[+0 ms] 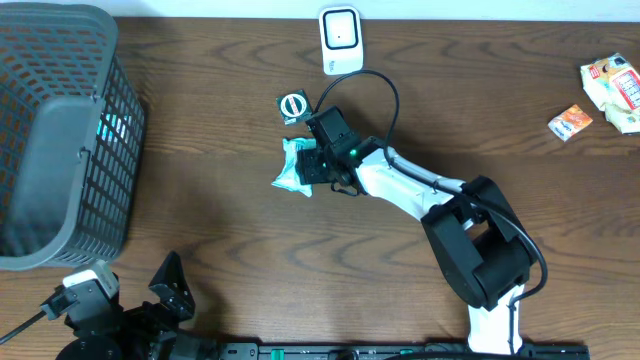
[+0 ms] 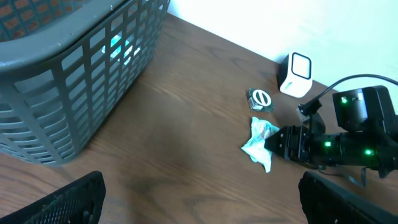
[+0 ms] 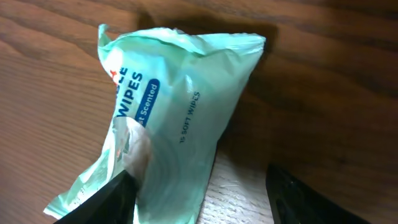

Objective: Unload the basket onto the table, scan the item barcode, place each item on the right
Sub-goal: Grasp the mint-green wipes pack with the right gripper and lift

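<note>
Overhead first: the right end effector (image 1: 312, 168) is down low on the worktop (image 1: 220, 240), with the teal wipes packet (image 1: 290, 172) lying flat right at its tips. The white scanner (image 1: 341, 40) stands off to one side of that end effector and clear of it. A small square box (image 1: 292, 105) sits between the scanner and the packet, not touching either. The grey basket (image 1: 60, 140) is a long way out past the packet, on the side facing away from the end effector. A few snack packets (image 1: 610, 88) lie way behind the arm, well apart from everything else.

Left wrist view: the left end effector (image 2: 199, 202) is spread as wide as it goes and has hold of nothing, with only bare wood between its fingers (image 2: 71, 199). The basket is close by on one side. The packet, scanner and square box are all well ahead of it, next to the right arm.

Right wrist view: the packet fills most of the frame just ahead of the right end effector, and you can read "WIPES" on it. The jaws stand partly open. One finger (image 3: 115, 199) is up against the packet's near end, while the other finger (image 3: 311, 199) has bare worktop between it and the packet. So it's around the packet but not clamped on it, and the packet is resting on the wood.
</note>
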### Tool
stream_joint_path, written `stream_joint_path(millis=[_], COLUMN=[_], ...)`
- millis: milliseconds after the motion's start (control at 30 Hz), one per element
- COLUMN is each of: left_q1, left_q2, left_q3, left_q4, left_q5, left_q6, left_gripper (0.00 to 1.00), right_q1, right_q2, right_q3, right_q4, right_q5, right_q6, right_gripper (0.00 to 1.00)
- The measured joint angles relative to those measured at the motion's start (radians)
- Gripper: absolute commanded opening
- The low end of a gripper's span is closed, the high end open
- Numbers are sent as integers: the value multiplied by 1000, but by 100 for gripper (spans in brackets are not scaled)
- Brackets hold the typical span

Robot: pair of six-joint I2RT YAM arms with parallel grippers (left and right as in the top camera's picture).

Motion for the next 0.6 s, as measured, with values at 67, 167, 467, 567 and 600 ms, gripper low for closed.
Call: stream_joint_path(millis=[67,167,467,567,600], left_q1=[0,0,0,0,0], left_q2=[0,0,0,0,0], left_q3=[0,0,0,0,0], left_q4=[0,0,0,0,0], left_q5=[0,0,0,0,0], left_q6=[0,0,0,0,0], left_gripper=[98,98,98,98,98], right_q1=[1,0,-37,-55,-61], right_q2=[-2,-14,-90,-114,-124], right_q3=[2,9,8,4,2], right_q4=[-17,-80,-364,-431,-444], right_q5=[13,45,225,283,296], right_q6=[6,9,9,8,5], right_gripper=[54,53,52,53,54])
